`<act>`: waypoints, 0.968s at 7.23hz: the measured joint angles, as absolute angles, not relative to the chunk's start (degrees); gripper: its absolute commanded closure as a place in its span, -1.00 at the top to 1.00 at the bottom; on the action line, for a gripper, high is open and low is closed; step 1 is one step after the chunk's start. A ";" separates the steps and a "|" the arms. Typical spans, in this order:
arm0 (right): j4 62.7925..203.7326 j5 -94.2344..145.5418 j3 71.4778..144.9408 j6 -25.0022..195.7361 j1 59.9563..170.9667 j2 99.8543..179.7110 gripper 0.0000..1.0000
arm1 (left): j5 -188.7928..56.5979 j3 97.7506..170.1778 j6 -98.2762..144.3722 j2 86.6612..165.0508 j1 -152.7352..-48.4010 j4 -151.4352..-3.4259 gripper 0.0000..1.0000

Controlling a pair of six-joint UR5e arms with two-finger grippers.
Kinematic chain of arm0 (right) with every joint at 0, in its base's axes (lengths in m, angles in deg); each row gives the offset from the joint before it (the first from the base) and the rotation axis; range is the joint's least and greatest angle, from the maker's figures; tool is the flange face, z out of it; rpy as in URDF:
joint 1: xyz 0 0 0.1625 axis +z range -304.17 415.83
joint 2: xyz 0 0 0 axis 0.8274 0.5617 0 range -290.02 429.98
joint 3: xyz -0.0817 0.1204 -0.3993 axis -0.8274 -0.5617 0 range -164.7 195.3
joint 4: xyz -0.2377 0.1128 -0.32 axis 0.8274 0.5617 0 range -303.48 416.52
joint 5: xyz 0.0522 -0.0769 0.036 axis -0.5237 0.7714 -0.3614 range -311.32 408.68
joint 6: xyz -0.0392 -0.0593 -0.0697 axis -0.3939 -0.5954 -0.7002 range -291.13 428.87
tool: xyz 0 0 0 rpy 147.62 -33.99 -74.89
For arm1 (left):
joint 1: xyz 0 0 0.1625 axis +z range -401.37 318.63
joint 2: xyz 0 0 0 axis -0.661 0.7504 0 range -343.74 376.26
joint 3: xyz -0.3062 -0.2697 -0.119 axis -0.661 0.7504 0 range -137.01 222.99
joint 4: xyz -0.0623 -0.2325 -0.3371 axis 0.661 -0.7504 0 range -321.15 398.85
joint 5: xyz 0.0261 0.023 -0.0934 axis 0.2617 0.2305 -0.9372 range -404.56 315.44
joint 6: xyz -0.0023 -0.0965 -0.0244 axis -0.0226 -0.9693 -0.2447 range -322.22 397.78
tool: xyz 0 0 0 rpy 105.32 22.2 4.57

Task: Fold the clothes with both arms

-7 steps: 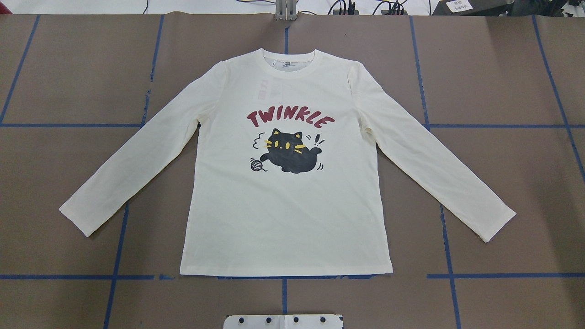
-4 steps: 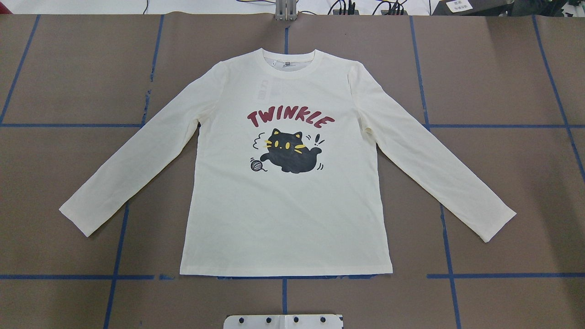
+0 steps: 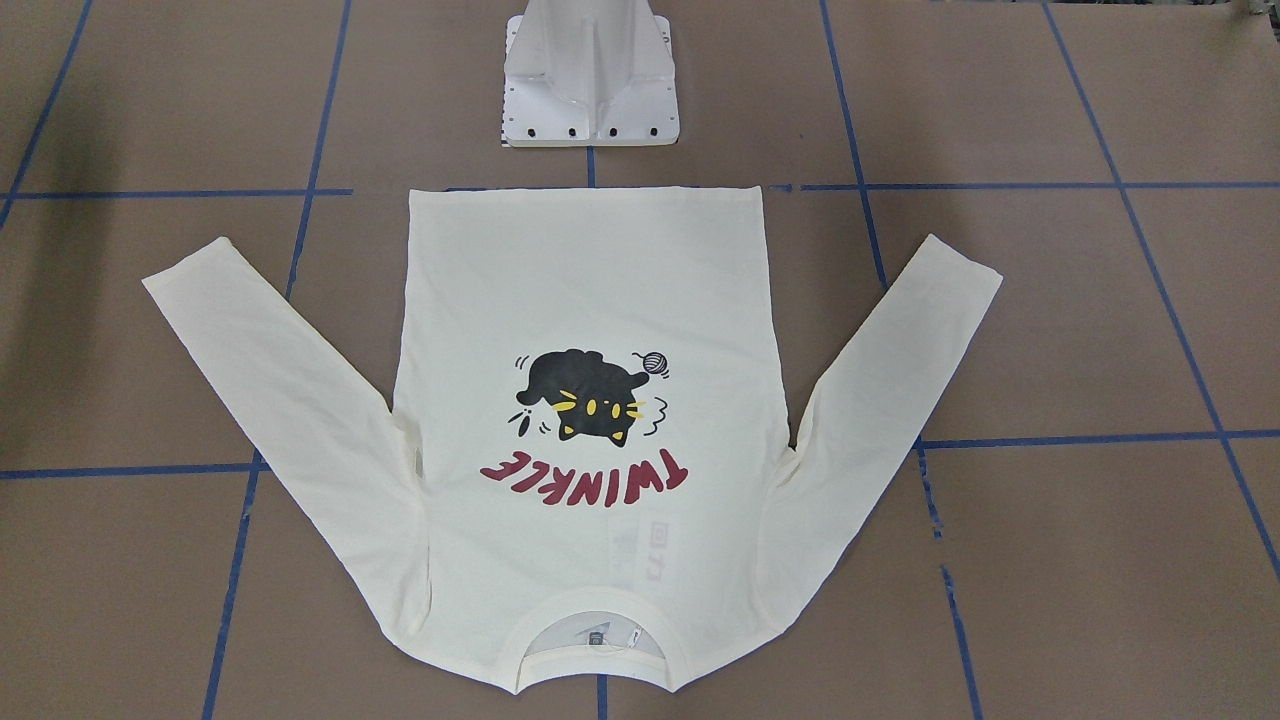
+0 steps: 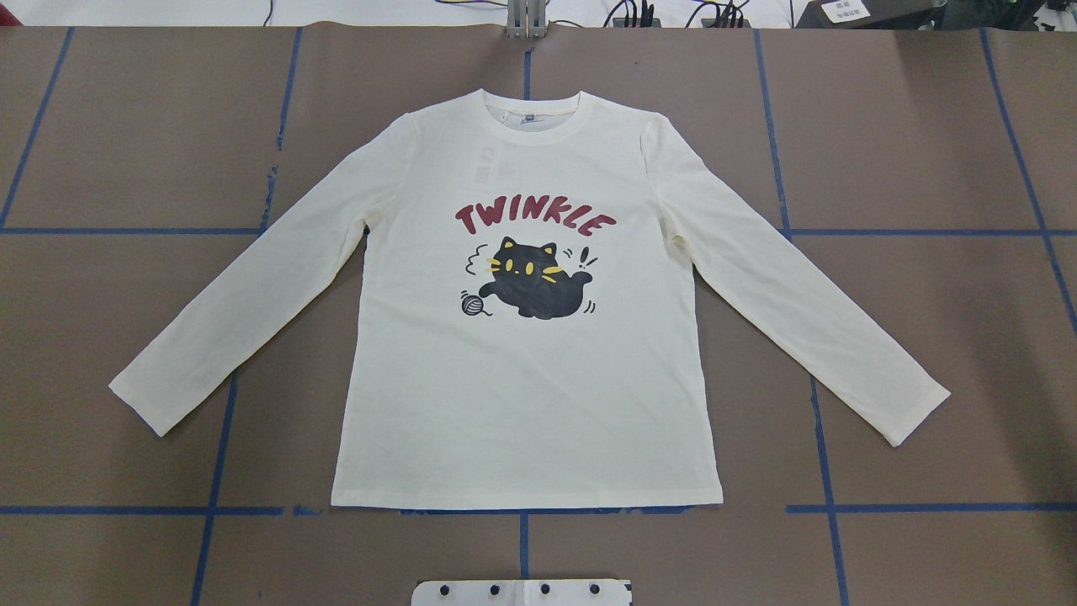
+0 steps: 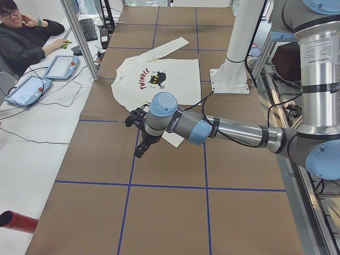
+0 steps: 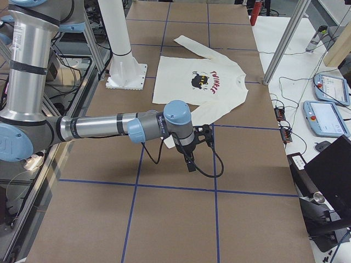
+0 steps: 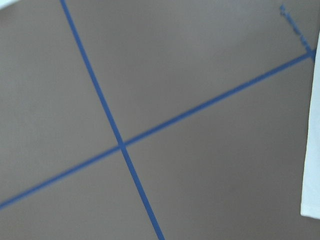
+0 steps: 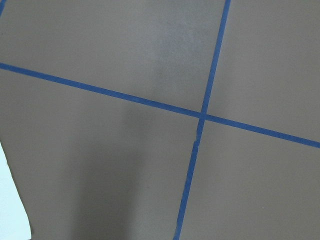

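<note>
"Two end effectors are labelled, the left end effector (image 5: 139,152) and the right end effector (image 6: 190,165). Released or clenched?" asks the student.

"Cannot tell," the tutor answers. "Each appears only in a side view: a black tool pointing down over the brown table (image 4: 925,126), at the tip of an arm (image 5: 234,130) reaching out low from the robot's side."

"What lies beneath them?"

"Each wrist view shows bare table, a crossing of blue tape (image 7: 120,145) and, at the frame's edge, a sliver of the shirt (image 4: 522,404). Each end effector is near a cuff (image 7: 312,165), beside the cloth, not over it."

"Where is the shirt?"

"At the table's middle, flat, unfolded, print up: red TWINKLE lettering (image 4: 536,219) between the collar (image 4: 532,135) and a black cat (image 4: 534,290) with a yarn ball (image 4: 473,305). The collar points away from the white base (image 3: 590,90); the hem (image 4: 522,501) lies along a tape line just before it. Both sleeves (image 4: 252,311) spread outward, slanting back toward the robot's side."

"Beyond the table?"

"A person (image 5: 21,37) sits at a white desk (image 5: 32,138) on the side opposite the robot, beside two tablets (image 5: 26,90)."
</note>
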State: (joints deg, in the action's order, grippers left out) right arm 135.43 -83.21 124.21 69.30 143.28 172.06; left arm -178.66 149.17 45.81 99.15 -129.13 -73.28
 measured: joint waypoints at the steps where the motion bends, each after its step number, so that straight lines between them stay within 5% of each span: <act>1: 132.65 -83.86 123.78 69.43 143.28 172.53 1.00 | -178.84 147.46 45.80 99.55 -129.16 -76.94 1.00; 3: 121.60 -84.33 122.86 78.51 140.47 175.32 0.99 | -179.01 146.93 45.85 99.34 -129.17 -79.25 1.00; 7: 92.12 -68.56 122.02 124.49 115.05 181.32 0.58 | -178.95 147.57 45.81 99.27 -129.18 -79.62 1.00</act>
